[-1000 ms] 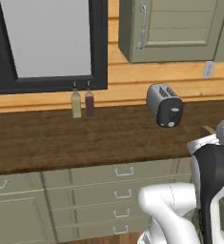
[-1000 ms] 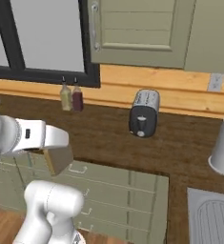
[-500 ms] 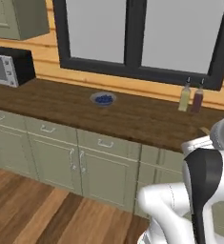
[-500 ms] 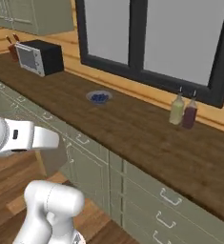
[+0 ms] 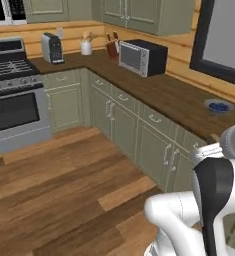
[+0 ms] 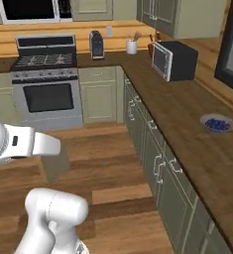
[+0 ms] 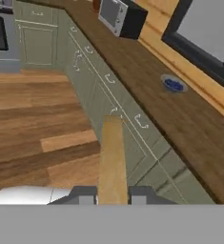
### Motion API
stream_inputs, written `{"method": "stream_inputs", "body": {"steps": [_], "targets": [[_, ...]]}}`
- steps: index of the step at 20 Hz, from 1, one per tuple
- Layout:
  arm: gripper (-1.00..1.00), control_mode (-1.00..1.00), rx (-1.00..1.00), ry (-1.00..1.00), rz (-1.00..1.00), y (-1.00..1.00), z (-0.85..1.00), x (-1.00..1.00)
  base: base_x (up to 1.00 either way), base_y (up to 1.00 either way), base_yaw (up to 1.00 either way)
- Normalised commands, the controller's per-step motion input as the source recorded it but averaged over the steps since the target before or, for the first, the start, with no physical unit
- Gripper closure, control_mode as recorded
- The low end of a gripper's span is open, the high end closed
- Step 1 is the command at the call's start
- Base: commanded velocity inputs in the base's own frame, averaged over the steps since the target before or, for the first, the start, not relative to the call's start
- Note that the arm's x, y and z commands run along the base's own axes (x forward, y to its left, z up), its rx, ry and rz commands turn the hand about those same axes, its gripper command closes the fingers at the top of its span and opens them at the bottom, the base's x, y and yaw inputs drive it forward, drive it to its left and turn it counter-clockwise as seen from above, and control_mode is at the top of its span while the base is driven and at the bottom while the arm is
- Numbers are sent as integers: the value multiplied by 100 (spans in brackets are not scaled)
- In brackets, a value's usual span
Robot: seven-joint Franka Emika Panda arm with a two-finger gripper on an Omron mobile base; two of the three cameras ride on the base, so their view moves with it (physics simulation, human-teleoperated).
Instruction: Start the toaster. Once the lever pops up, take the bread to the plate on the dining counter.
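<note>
Kitchen holdings, listed by size. Floor (image 5: 64,180): wood planks, open run between the cabinet rows, which is why the base can carry its load across here. Table (image 6: 187,114): long dark wood-grain top over handled grey-green drawers and doors, running along the wall under a window; judged not the dining counter, since that one has a plain front. Stove (image 6: 47,84): grey range with oven door, set into the far cabinet run. Microwave (image 6: 173,59): black box standing on the table near the corner, door facing the room. Coffee machine (image 5: 52,48): small grey upright unit on the far run beside the stove, against the wall. Utensil crock (image 6: 132,47): white pot with handles sticking up, at the back of the corner. Bowl (image 7: 173,85): small shallow dish with blue contents, resting on the table below the window. Bread (image 7: 112,162): tan slice seen edge-on, projecting straight out from the end effector (image 7: 112,198), whose fingers are pressed against its two faces; held clear of every surface and level, a carrying posture judged to suit transit toward the plate. Delivery step not yet done.
</note>
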Motion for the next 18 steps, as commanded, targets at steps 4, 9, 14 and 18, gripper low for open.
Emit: {"method": "stream_inputs", "body": {"steps": [4, 9, 14, 18], "targets": [[100, 100, 0, 0, 0, 0, 0, 0, -4, 25, 96], [100, 100, 0, 0, 0, 0, 0, 0, 0, 29, 89], [100, 100, 0, 0, 0, 0, 0, 0, 4, 30, 82], [100, 100, 0, 0, 0, 0, 0, 0, 28, 11, 73]]}}
